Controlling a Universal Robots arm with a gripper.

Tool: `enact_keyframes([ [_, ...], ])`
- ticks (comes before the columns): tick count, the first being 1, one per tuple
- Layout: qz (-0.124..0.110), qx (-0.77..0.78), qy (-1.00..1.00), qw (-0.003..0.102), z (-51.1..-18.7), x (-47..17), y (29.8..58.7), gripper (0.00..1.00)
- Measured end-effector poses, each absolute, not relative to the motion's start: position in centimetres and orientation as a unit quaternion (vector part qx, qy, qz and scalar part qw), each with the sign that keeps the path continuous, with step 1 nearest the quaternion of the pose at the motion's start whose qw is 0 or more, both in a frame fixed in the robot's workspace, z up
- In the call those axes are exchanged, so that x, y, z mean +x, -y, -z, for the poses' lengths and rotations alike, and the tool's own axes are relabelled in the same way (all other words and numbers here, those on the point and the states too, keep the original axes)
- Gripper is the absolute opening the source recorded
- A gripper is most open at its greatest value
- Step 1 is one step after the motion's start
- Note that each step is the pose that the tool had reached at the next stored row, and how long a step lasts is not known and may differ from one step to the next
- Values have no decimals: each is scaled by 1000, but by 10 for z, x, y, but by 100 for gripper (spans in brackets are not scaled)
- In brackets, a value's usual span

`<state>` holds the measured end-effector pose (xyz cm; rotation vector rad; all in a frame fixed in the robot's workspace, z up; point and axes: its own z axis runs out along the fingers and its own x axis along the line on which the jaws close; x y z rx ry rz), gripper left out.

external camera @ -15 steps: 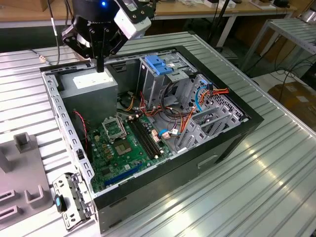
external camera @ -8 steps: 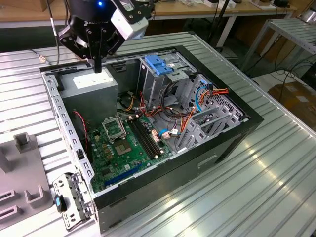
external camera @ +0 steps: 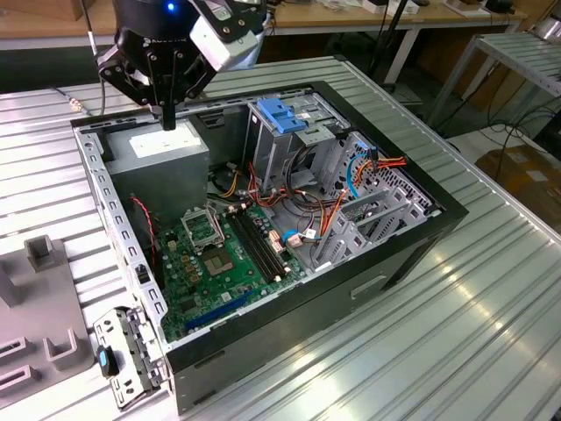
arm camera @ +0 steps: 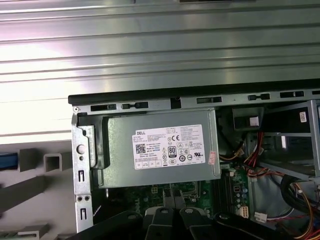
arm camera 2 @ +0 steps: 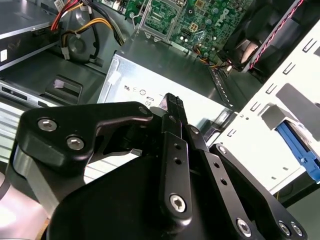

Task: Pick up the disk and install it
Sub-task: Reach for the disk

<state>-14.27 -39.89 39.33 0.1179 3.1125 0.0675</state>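
My gripper (external camera: 168, 119) hangs shut, with nothing between its fingers, just above the grey power supply box (external camera: 166, 151) at the back corner of the open computer case (external camera: 412, 254). In the second wrist view the black fingers (arm camera 2: 173, 107) (arm camera: 170, 197) press together over that box. The disk is out of view. Past the case wall, beside grey holder blocks, a blue plastic edge (arm camera 2: 299, 146) (arm camera: 8, 160) shows, and I cannot tell what it belongs to.
Inside the case are a green motherboard (external camera: 219, 254), red and orange cables (external camera: 333, 210), and a grey drive cage with a blue latch (external camera: 282, 118). On the ribbed metal table, at the exterior view's left, stand grey holder blocks (external camera: 44, 253) and a loose metal bracket (external camera: 127, 355).
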Motion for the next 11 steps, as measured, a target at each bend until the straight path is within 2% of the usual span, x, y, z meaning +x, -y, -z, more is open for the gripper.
enact_keyframes([
  [11,-22,38,-999,13,-393,-152,399,11],
])
